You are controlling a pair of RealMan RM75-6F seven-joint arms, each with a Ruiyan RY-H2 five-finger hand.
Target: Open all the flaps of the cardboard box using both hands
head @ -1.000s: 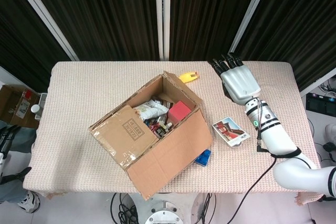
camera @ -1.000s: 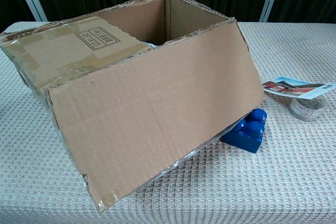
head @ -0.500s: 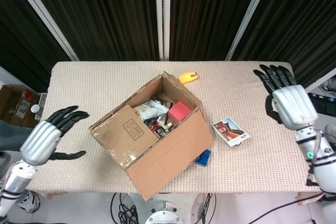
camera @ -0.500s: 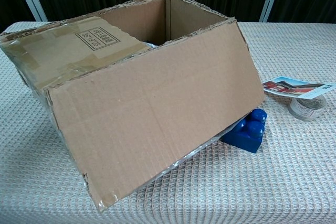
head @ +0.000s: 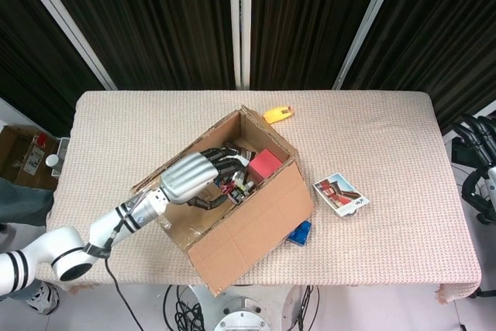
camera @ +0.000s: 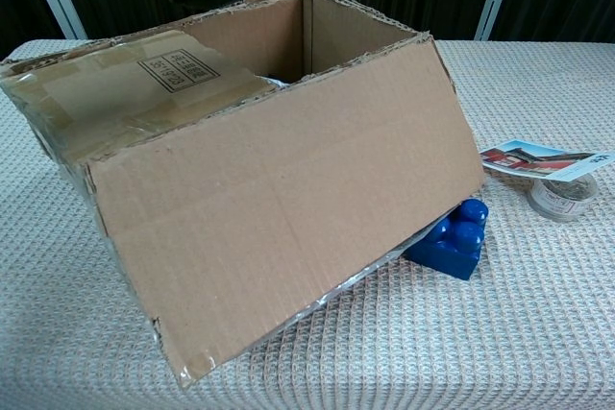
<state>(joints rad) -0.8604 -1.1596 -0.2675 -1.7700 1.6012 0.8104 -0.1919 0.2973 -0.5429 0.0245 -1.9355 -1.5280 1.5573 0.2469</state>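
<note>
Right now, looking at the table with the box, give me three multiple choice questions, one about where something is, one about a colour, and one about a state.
1. Where is the blue block?
A. inside the box
B. on the table, tucked under the box's lowered front flap
C. on the picture card

2. What colour is the small thing on the table behind the cardboard box?
A. yellow
B. green
C. purple

3. How does the taped flap with the printed label lie?
A. folded outward
B. torn off
C. folded in over the box

Answers:
1 B, it peeks out beneath the flap.
2 A, the head view shows it yellow.
3 C, it covers part of the opening under the left hand.
</note>
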